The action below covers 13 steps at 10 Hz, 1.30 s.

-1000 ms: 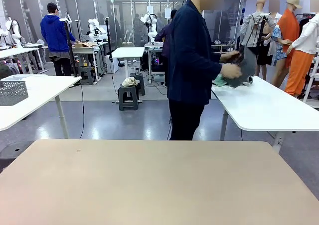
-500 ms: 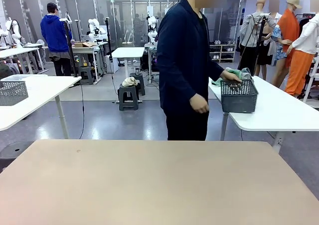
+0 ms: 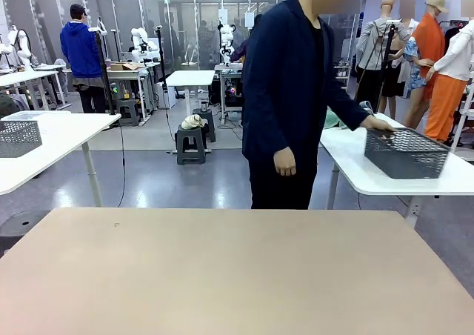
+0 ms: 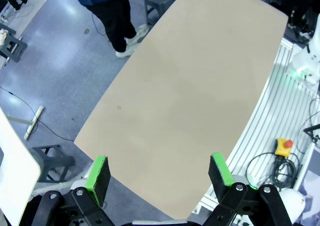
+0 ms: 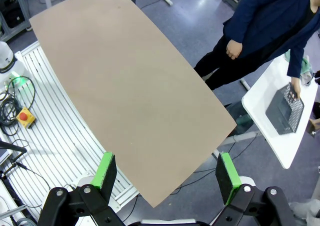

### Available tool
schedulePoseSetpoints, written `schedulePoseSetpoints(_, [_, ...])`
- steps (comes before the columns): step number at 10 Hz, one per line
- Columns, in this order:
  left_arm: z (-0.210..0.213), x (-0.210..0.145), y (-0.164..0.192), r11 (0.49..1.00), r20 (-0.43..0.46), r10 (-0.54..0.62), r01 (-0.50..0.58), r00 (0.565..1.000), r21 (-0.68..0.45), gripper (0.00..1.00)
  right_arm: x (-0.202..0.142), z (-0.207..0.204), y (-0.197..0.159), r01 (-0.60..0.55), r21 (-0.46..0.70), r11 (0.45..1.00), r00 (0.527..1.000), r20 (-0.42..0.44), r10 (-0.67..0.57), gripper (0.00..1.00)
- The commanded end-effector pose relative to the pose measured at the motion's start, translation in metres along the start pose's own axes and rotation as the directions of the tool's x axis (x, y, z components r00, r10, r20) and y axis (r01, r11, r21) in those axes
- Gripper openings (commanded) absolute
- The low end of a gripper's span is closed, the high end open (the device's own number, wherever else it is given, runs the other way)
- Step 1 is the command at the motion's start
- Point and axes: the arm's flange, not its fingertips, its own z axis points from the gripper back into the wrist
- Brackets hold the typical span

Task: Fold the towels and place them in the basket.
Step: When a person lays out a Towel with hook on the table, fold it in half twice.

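Observation:
The dark grey mesh basket (image 3: 406, 153) stands on a white side table (image 3: 385, 179) at the far right, beyond my beige table (image 3: 237, 276). A person in a dark jacket (image 3: 285, 98) stands between the two tables with one hand on the basket's rim. A bit of mint green towel (image 3: 331, 120) lies on the side table behind that arm. In the right wrist view, the basket (image 5: 285, 109) sits far off under the person's hand. My left gripper (image 4: 159, 171) and right gripper (image 5: 166, 171) hang open high above the beige table, holding nothing.
A white table (image 3: 52, 138) at the left carries another grey mesh basket (image 3: 18, 137). A stool with a cloth bundle (image 3: 194, 121) stands on the floor farther back. Cables and a yellow stop button (image 4: 283, 147) lie beside my table.
The person turned toward my table and moved the basket to the right along the side table, setting it down. The green towel now lies outside it. My grippers have not moved.

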Motion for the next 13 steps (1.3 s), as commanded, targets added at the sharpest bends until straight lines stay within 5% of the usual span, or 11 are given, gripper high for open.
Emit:
schedulePoseSetpoints(1, [0.0003,0.0009,-0.0012,1.000,0.010,-0.012,0.012,1.000,-0.009,1.00,-0.0016,0.0044,0.0028,-0.006,0.001,1.000,1.000,0.011,0.006,1.00])
schedulePoseSetpoints(13, [0.0003,0.0009,-0.0012,1.000,0.010,-0.012,0.012,1.000,-0.009,1.00,-0.0016,0.0044,0.0028,-0.006,0.001,1.000,1.000,0.011,0.006,1.00])
